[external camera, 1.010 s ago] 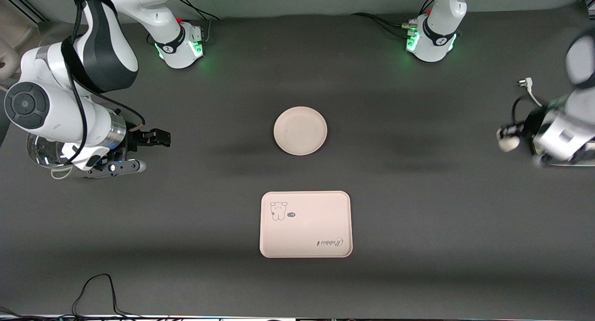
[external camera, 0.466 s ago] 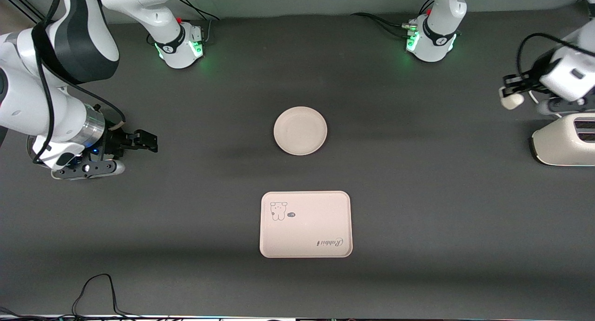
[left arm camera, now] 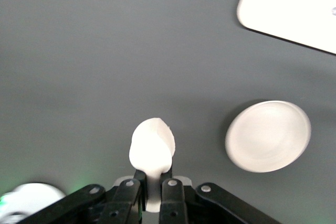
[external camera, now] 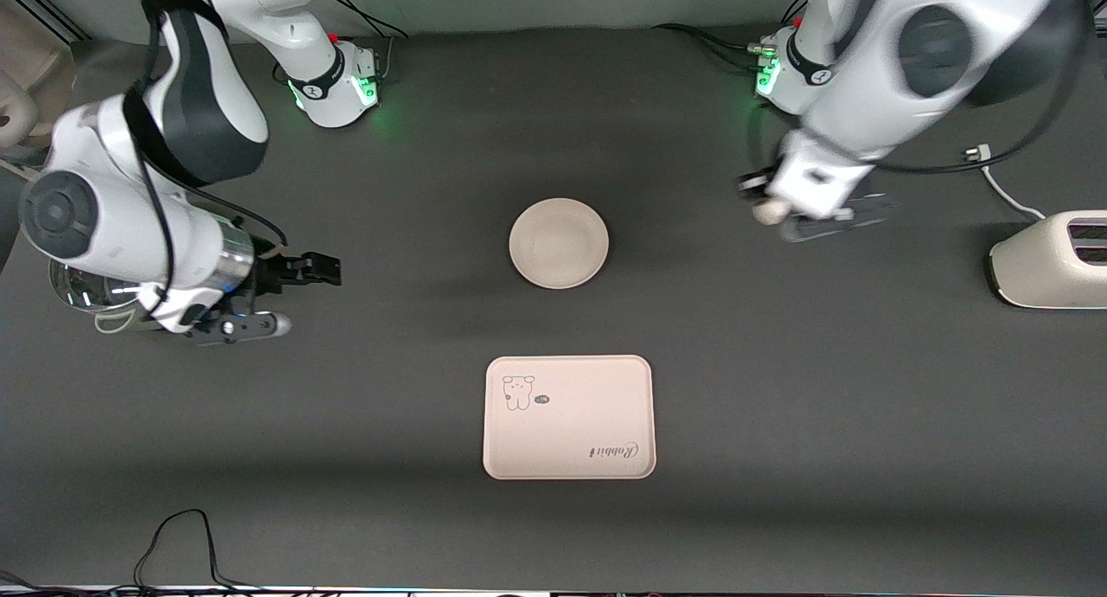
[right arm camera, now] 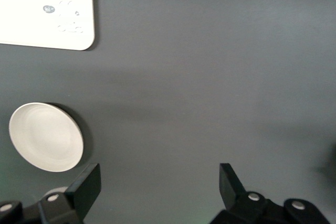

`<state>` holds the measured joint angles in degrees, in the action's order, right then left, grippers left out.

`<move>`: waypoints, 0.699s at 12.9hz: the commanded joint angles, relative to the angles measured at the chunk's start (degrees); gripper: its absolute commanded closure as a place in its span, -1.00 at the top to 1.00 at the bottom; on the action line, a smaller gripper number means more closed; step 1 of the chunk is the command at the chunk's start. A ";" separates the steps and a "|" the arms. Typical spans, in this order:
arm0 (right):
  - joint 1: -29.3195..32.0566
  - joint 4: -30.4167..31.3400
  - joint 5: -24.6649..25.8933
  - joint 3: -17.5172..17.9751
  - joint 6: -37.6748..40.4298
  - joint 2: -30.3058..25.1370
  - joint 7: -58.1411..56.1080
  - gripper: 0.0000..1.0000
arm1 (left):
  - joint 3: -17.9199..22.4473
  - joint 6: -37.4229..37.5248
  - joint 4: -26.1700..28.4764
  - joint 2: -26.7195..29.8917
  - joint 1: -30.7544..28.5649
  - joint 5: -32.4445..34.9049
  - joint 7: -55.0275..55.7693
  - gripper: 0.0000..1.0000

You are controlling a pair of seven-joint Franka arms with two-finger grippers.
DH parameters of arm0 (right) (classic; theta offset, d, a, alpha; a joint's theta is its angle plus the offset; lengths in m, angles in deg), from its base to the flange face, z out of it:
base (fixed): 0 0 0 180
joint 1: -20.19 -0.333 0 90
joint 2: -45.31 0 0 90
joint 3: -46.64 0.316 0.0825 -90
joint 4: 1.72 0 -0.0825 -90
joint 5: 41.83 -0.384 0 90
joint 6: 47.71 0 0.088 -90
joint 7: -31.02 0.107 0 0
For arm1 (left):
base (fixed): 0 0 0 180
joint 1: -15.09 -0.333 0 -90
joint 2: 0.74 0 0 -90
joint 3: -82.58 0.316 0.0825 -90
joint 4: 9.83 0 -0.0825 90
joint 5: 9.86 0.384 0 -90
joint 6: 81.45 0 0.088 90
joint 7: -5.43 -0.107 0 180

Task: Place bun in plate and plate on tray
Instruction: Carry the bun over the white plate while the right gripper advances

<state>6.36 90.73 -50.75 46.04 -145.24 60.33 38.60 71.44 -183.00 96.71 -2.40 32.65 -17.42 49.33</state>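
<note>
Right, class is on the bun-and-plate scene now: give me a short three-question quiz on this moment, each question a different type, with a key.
1. True or false: the bun already lies in the plate.
2. Which gripper grips the bun? A) left gripper B) right gripper
3. Fill in: the tray lies ____ to the front camera than the plate.

Key
1. False: the left gripper's fingers hold it over bare table, toward the left arm's end from the plate.
2. A; the right gripper waits open toward the right arm's end.
3. nearer
</note>
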 commanded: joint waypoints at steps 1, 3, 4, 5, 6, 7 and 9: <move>-1.29 -0.17 -2.24 -0.37 -0.90 0.98 1.39 1.00 | -2.21 -7.74 -6.06 -12.45 6.23 -0.70 11.70 -1.00; -1.99 0.18 -2.16 -0.46 -0.81 1.24 2.78 1.00 | -2.49 -16.79 -6.60 -18.87 11.06 0.08 19.53 -1.00; -2.08 0.19 -2.16 -0.46 -0.81 1.59 2.88 1.00 | -2.49 -19.18 -6.52 -20.82 12.74 0.09 20.95 -1.00; -2.43 0.01 -1.81 -0.46 -0.81 1.42 3.05 1.00 | -2.49 -21.64 -6.43 -22.58 14.58 0.09 22.79 -1.00; -2.34 -0.16 -1.63 -0.46 -0.81 1.33 3.14 1.00 | -2.49 -24.71 -6.25 -24.34 16.78 0.44 25.86 -1.00; -2.43 -0.25 -1.63 -0.46 -0.90 1.33 3.14 1.00 | -2.49 -27.18 -6.25 -26.01 18.28 1.14 28.06 -1.00; -4.00 -0.17 -1.54 -0.46 -1.60 1.68 3.06 1.00 | -2.49 -29.92 -5.99 -28.38 20.13 2.72 30.97 -1.00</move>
<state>4.37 90.73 -51.61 46.08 -145.77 61.90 40.24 68.25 -211.71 92.17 -28.84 50.63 -16.64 76.14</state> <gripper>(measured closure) 0.000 0.872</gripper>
